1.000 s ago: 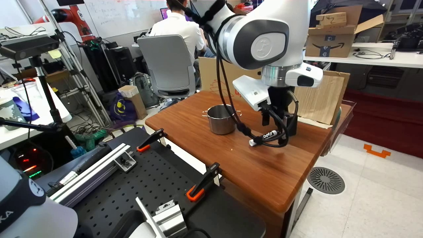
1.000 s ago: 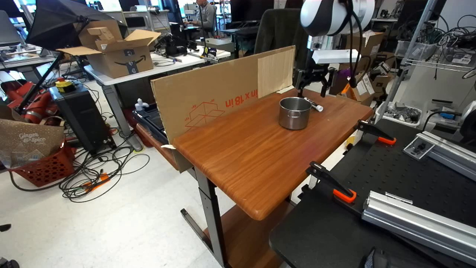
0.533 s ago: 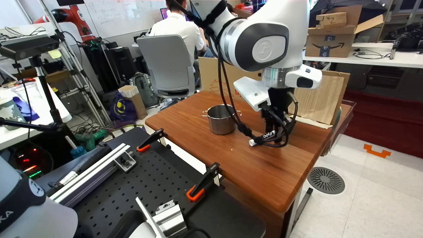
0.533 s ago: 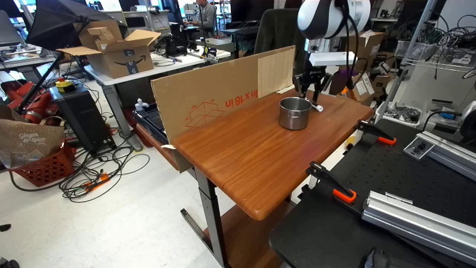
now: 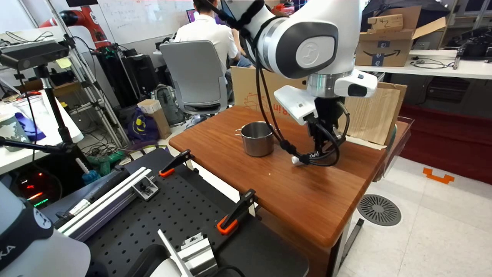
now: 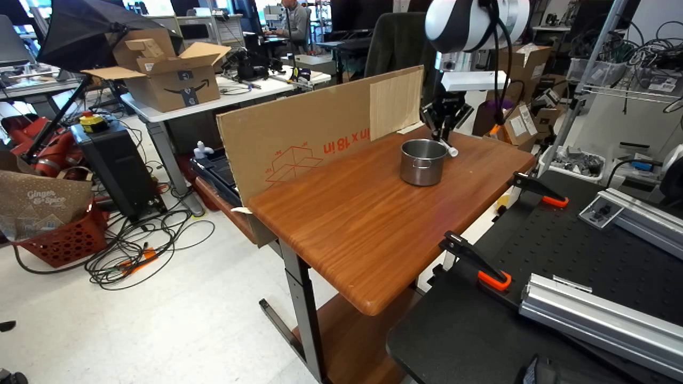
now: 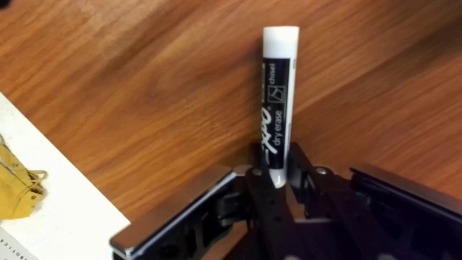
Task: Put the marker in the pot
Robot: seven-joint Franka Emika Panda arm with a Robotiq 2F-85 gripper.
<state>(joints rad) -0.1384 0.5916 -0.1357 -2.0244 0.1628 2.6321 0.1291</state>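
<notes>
Standing in a cluttered room (image 5: 130, 23): one brown wooden table (image 5: 284, 188), one pot (image 5: 258, 142) on it, two clamps (image 5: 238, 211) just beside. One gripper (image 7: 276, 155) pinches one marker (image 7: 278, 97) by one end, right of the pot in an exterior view; long axis diagonal, free end pointing left and near!
</notes>
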